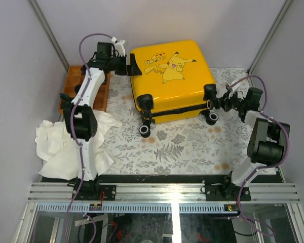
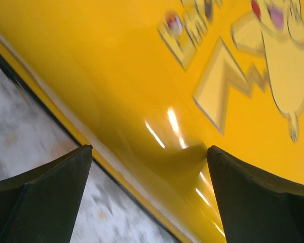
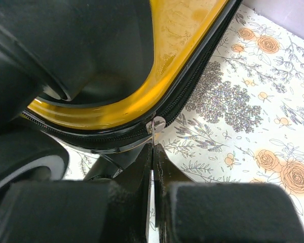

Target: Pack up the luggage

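Hovering by luggage (image 1: 169, 81) corner, L gripper (image 2: 149, 148) gapes wide; R gripper (image 3: 153, 149) clenched (prob. on zip pull (image 3: 156, 124)).

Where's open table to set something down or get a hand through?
Widest: floral table cover in front of the luggage, bordered by the white cloth, the front rail and the right arm. Smaller patch far right, behind the right end effector at the wheel corner. Crowded: left side, with orange tray, white cloth and left arm.
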`<state>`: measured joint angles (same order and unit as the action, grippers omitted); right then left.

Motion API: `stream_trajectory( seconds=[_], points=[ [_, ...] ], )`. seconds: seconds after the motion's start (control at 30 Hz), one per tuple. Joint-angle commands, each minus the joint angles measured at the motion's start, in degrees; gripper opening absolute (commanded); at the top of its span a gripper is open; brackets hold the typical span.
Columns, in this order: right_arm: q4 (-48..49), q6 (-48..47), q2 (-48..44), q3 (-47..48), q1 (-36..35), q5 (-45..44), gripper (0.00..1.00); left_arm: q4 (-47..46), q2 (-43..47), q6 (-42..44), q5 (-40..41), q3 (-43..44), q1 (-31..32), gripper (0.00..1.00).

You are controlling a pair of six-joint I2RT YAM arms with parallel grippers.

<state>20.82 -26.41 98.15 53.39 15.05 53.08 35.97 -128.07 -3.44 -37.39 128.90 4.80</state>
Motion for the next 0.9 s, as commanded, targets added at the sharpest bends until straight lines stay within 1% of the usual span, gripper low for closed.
stream_trajectory(
  seconds=[0.0, 0.1, 0.17, 0.23, 0.33, 0.5, 0.57, 0.6, 0.77, 0.87],
  points=[
    [0.8, 1.2, -2.6, -0.6, -3.8, 4.4, 0.0, -2.3, 18.7, 4.0, 7.1, -21.5, 3.2, 0.94],
    [0.6, 1.4, -2.6, -0.4, -4.0, 4.3, 0.0, -3.1, 31.4, 5.1, 11.5, -34.8, 6.6, 0.96],
    [-0.1, 1.0, -2.6, -0.2, -4.0, 4.0, 0.0, -3.7, 37.6, 3.0, 12.7, -41.3, 8.2, 0.98],
    [-1.3, 0.2, -2.6, 0.1, -4.0, 3.9, 0.0, -3.7, 41.5, -0.4, 13.3, -46.4, 9.9, 1.0],
    [-2.7, -0.7, -4.3, 0.1, -4.0, 4.0, 0.0, -4.4, 44.0, -9.3, 19.7, -51.5, 12.9, 1.0],
    [-3.8, -1.7, -4.3, 0.4, -4.0, 4.2, 0.0, -6.0, 44.0, -15.5, 23.7, -53.2, 19.4, 1.0],
    [-3.7, -1.6, -4.1, 0.7, -4.0, 4.2, 0.0, -6.4, 43.3, -17.7, 23.4, -53.5, 21.3, 1.0],
    [-3.6, -1.6, -4.1, 0.7, -4.0, 4.1, 0.0, -6.5, 42.8, -17.4, 23.5, -53.6, 22.4, 1.0],
    [-3.8, -1.9, -4.4, 0.9, -4.0, 4.0, 0.0, -8.2, 39.9, -18.7, 23.1, -52.8, 23.0, 0.96],
    [-4.0, -2.1, -4.6, 0.8, -4.0, 4.4, 0.0, -11.0, 38.2, -20.8, 22.9, -52.2, 23.5, 0.89]
  ],
)
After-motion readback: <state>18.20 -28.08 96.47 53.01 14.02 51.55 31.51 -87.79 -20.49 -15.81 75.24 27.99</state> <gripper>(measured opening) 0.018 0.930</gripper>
